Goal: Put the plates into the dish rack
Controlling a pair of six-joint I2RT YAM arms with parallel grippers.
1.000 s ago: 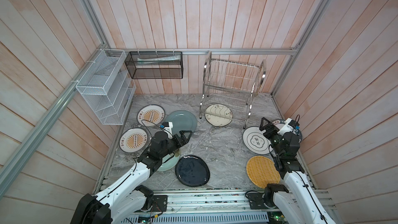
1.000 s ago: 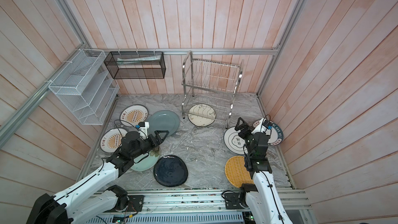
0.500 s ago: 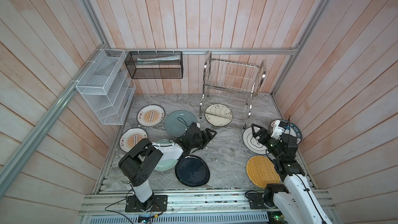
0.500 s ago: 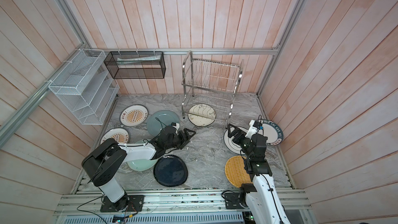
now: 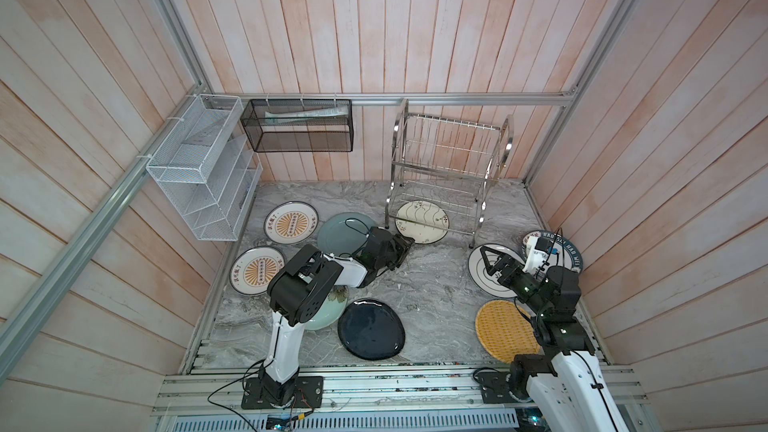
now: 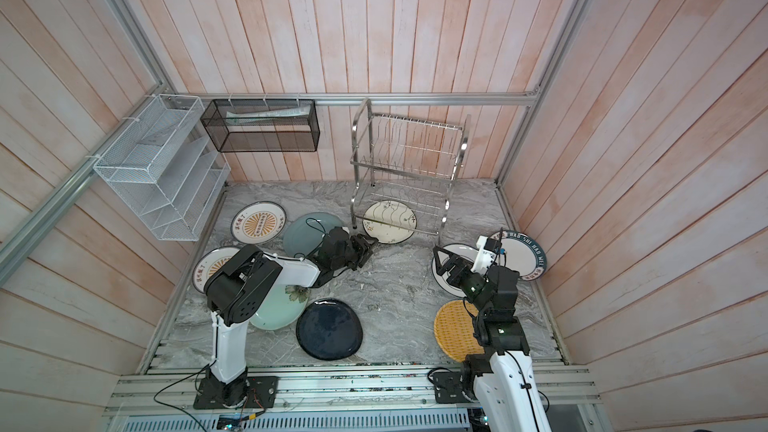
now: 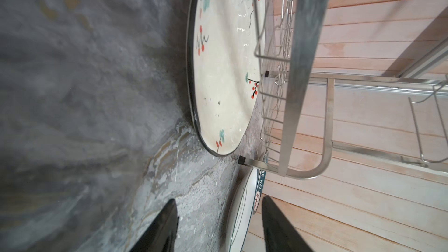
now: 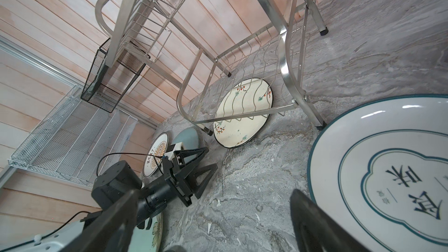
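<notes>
The left hand (image 5: 403, 248) is hovering low over the grey marbled desk (image 5: 432, 284), pointing at the cream round plate with red berry sprigs (image 5: 422, 228). Its fingers are standing partly apart, narrower than the other arm's spread, with nothing between them. The right hand (image 5: 487, 261) is gaping wide and empty above the white round plate with dark lettering (image 5: 478, 284). No plate is sitting in the shiny two-tier stainless steel wire dish rack (image 5: 451, 151). All nine are lying flat on the desk, and the cream one is lying partly under the rack's lower tier, its rim just beside a front foot. That looks like the trouble spot. A flat rim is giving the fingers little to catch, so the hand may be skidding off it and shoving the plate deeper under the wires. It could also be knocking the foot and shifting a rack that is probably light. Lifted steeply, the plate may be snagging on the lower rail. The two arms are working well apart, so no clash is near over the middle
</notes>
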